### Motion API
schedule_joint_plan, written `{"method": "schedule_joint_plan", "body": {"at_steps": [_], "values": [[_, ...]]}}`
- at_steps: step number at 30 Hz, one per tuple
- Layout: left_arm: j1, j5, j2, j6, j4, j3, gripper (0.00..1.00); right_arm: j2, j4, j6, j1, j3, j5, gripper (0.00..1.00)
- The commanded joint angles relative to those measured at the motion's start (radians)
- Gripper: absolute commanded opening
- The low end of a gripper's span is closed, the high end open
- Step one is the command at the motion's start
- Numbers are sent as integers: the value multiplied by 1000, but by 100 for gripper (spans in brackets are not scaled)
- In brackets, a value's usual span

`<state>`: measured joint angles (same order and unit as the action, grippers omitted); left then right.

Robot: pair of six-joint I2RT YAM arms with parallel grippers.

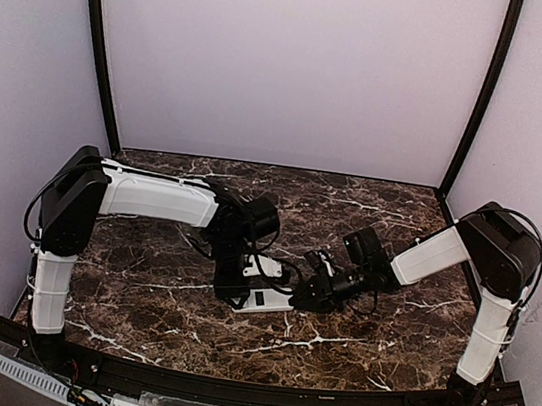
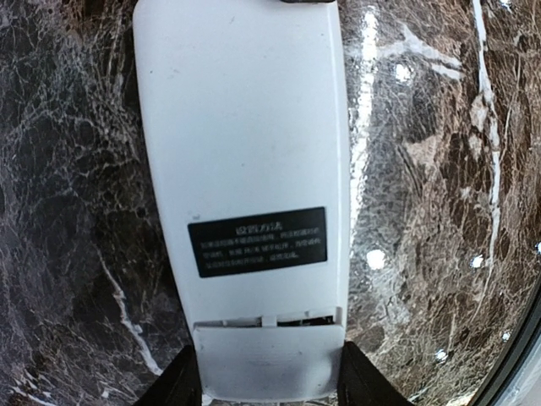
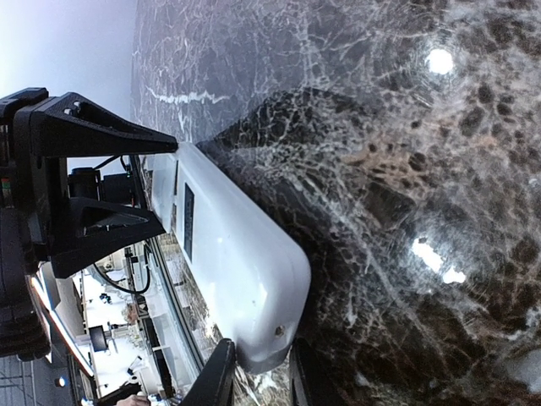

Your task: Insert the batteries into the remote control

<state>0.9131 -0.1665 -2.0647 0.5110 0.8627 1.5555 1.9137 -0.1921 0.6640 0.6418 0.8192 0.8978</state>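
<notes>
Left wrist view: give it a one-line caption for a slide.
Left gripper clasps the cover end of the white remote control, lying back-up on the marble table.

Top view: even overhead light is filling the scene; the walls (image 1: 290, 64) are reading pale.
Glare: round lamp spots are bouncing off the table (image 3: 406, 152) in both wrist views.
Whites: the remote (image 2: 245, 127) is washing out; its label (image 2: 256, 241) print is blurring.
Shadow: a soft dark patch is lying beside the remote, right wrist view.
Edges: left wrist view is curving at its lower right corner.
</notes>
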Motion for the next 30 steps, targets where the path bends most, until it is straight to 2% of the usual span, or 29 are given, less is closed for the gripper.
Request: {"method": "schedule_joint_plan", "body": {"at_steps": [1,17,30], "values": [[8,20,-21,-16,18,20,51,4,-45,8,13,-15,19,22],[19,49,-64,-29,66,54,50,-1,-69,29,21,-29,29,19],[23,47,-99,-56,65,72,55,-4,-83,40,25,-34,30,19]]}}
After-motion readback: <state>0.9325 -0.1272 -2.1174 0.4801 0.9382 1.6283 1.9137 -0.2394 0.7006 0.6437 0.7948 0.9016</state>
